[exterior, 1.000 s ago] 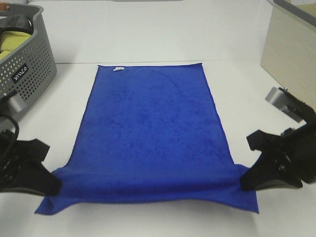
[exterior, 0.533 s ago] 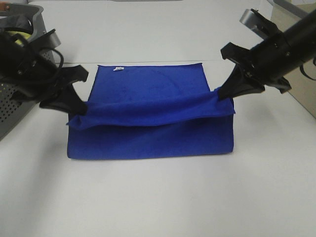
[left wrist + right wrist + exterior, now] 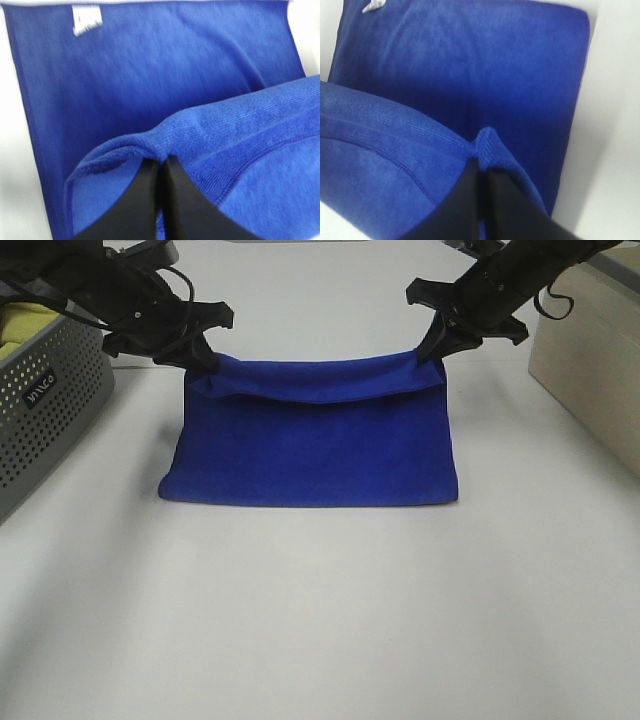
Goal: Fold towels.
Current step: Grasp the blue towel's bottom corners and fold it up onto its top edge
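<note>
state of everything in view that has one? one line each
blue towel: doubled over, fold nearest the camera, top layer not yet laid flat.
left gripper: shut on blue towel, at a top-layer corner.
right gripper: shut on blue towel, at the other corner.
white tag: on the lower layer's edge, uncovered.
grey basket: upright, holds a yellow-green cloth.

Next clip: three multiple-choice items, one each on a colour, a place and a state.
1. The towel is: A) red B) yellow C) royal blue.
2. The grey basket stands: A) at the high view's left edge B) at its right edge C) on the towel.
3. The left pincer and right pincer are: A) open B) shut on towel corners C) unseen.
Answers: C, blue in every view; A, it sits left of the towel; B, wrist views show cloth pinched.
</note>
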